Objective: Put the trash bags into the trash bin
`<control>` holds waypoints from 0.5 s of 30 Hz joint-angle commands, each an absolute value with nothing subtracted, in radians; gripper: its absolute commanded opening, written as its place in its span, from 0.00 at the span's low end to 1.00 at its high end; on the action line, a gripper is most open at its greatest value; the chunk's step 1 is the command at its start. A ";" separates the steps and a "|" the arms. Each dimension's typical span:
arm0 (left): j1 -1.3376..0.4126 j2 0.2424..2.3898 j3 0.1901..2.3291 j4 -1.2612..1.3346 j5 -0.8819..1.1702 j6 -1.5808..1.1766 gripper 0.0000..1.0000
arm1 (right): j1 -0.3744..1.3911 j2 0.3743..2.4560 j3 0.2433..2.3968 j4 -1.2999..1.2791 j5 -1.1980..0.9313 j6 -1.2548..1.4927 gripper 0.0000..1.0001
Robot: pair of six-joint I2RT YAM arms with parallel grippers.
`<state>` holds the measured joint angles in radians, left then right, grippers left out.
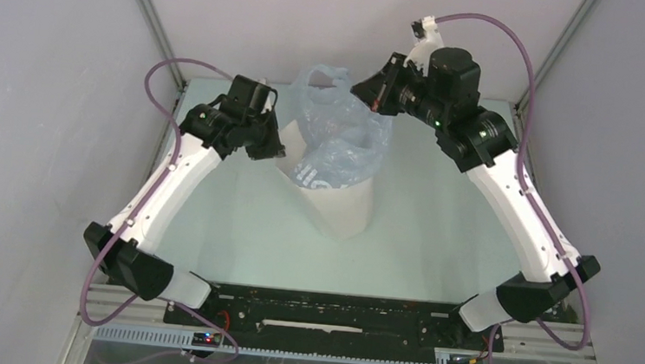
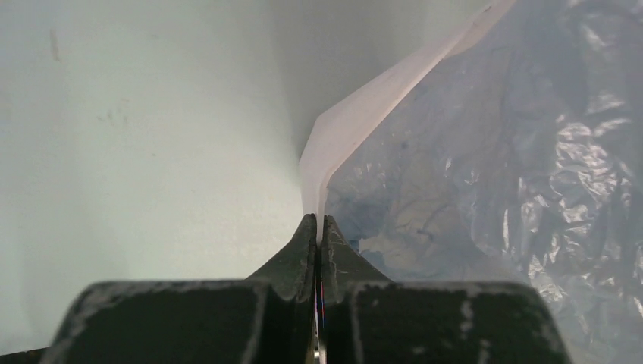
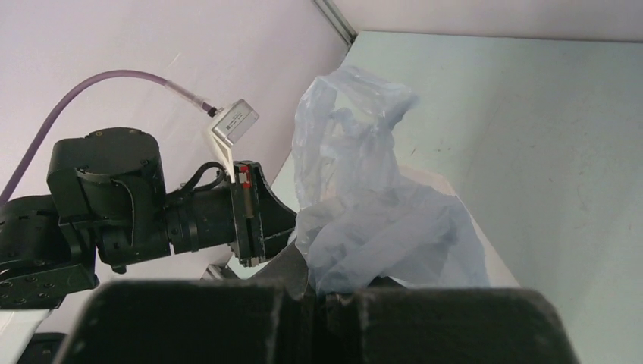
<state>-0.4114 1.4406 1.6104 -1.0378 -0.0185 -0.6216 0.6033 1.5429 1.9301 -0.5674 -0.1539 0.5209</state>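
Top view: a tall white faceted plastic bin [image 1: 343, 210] stands at the centre of the pale surface [image 1: 237, 227]. A thin, translucent pale-blue plastic film bag [image 1: 344, 140] sits in its mouth. Much of the bag billows above the rim, with a loop handle sticking up. The left pincer [image 1: 274, 148] meets the bin's left rim. The right pincer [image 1: 370, 90] touches the bag from the upper right.

Left wrist view: at lower centre, the left pincer [image 2: 318, 227] has its jaws pressed together on the bin's white rim. Wrinkled film fills the right of the frame, inside the bin.

Right wrist view: at bottom centre, the right pincer [image 3: 315, 284] has its jaws drawn close. Film is bunched over the tips, so it looks clamped on the bag. The left arm shows at left.

Risks, as a judgement: the springy film may puff back out once released. A hard downward push or a tug on the rim could tip the narrow-based bin. The thin plastic could also tear if it snags.
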 commanded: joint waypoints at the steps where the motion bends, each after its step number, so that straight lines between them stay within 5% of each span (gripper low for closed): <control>1: -0.490 1.386 1.594 -1.011 0.017 -0.683 0.07 | 0.618 1.429 1.836 -0.547 -0.152 0.496 0.00; 15: -0.503 1.253 1.745 -1.051 0.027 -0.617 0.78 | 0.588 1.258 1.625 -0.519 -0.222 0.494 0.00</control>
